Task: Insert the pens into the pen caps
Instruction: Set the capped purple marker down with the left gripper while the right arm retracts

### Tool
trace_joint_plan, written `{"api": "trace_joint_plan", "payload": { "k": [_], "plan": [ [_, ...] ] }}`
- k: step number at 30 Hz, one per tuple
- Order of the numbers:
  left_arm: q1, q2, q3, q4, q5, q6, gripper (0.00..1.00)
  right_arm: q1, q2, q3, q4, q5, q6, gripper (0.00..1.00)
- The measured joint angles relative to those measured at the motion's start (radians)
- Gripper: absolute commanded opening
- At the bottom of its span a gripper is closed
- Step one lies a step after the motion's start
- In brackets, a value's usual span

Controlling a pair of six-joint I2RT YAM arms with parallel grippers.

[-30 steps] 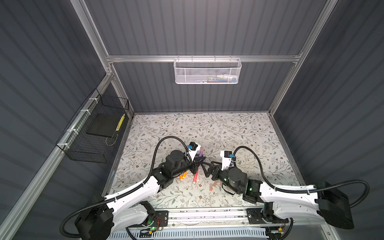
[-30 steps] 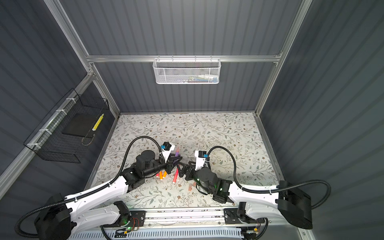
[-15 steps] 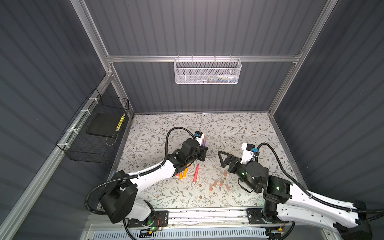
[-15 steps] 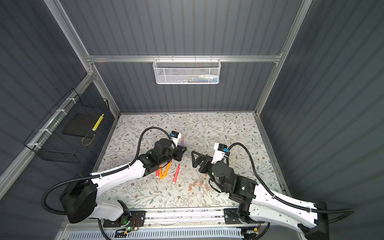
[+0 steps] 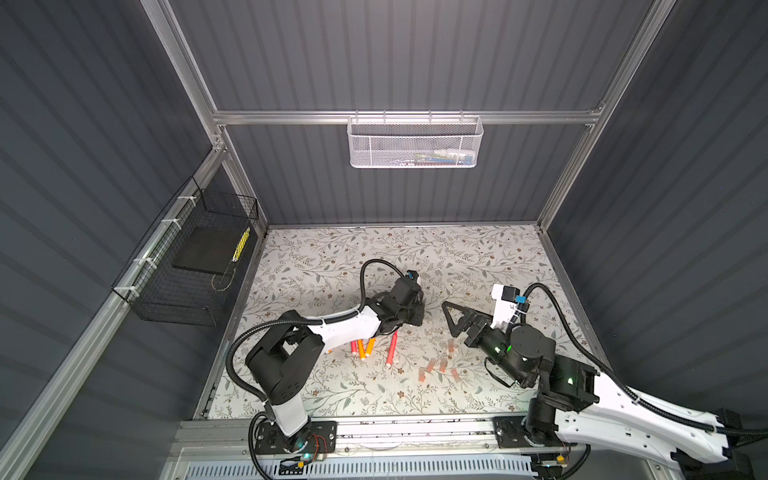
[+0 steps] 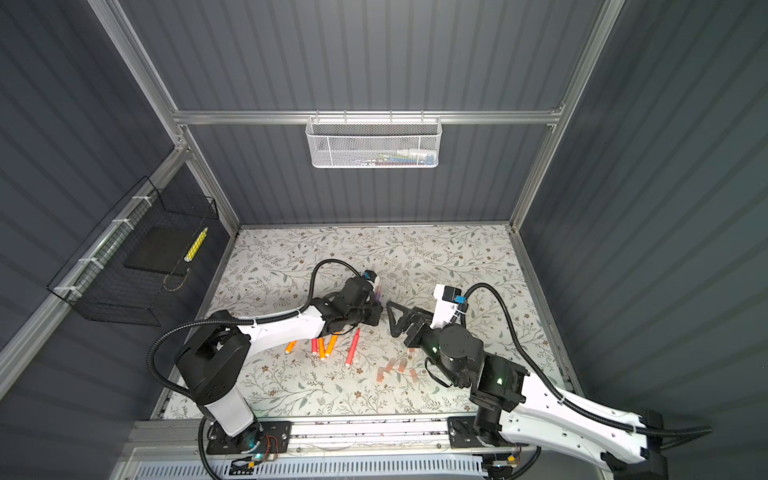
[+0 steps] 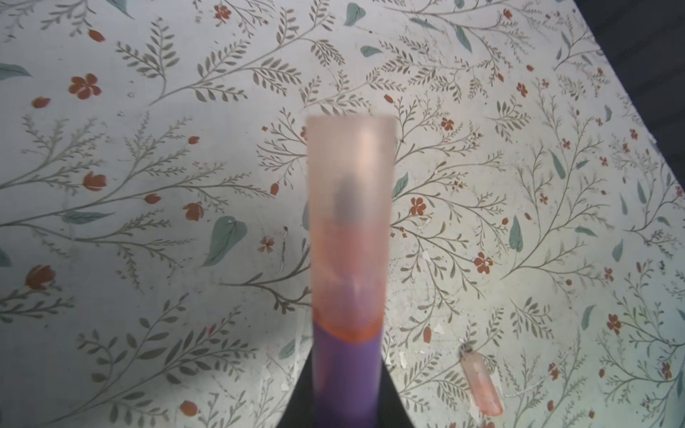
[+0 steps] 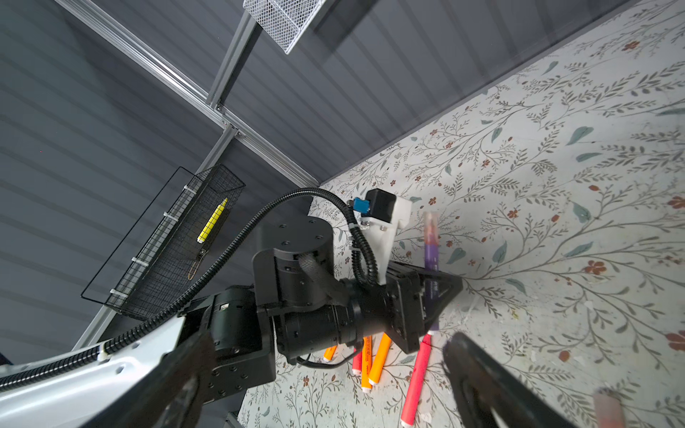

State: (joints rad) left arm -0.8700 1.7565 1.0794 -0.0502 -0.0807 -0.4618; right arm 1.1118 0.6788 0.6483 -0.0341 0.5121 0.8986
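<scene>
Purple pen (image 7: 346,370) clamped in left claw (image 5: 411,313), jaws tight on barrel. Translucent pink cap (image 7: 350,222) already over tip, capped end pointing far. Right claw (image 5: 452,320) spread wide, empty, just right of it. Loose caps (image 5: 432,365) on floral surface (image 5: 478,257), near side of right claw, right arm nearer. Uncapped pens (image 5: 365,347) lie beneath left arm, axes roughly near-to-far.

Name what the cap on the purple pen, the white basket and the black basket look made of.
Cap: probably plastic, translucent pinkish and smooth; the purple pen shows its dark tip through it.
White basket: fine perforated mesh, likely painted metal.
Black basket: thin wire grid, apparently coated metal; the wall shows through the gaps.
</scene>
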Motion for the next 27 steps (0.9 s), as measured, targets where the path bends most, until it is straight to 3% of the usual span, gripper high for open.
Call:
{"api": "trace_joint_plan", "payload": {
  "k": [7,19,27],
  "plan": [
    [-0.037,0.141,0.101,-0.058,-0.034,-0.020,0.00,-0.022,0.011,-0.045,-0.005,0.016,-0.134,0.99],
    [-0.038,0.201,0.139,-0.127,-0.054,-0.030,0.00,-0.350,-0.063,-0.171,-0.155,0.030,-0.132,0.99],
    [-0.038,0.226,0.163,-0.134,-0.044,-0.025,0.13,-0.458,-0.063,-0.193,-0.174,0.023,-0.140,0.99]
  ]
}}
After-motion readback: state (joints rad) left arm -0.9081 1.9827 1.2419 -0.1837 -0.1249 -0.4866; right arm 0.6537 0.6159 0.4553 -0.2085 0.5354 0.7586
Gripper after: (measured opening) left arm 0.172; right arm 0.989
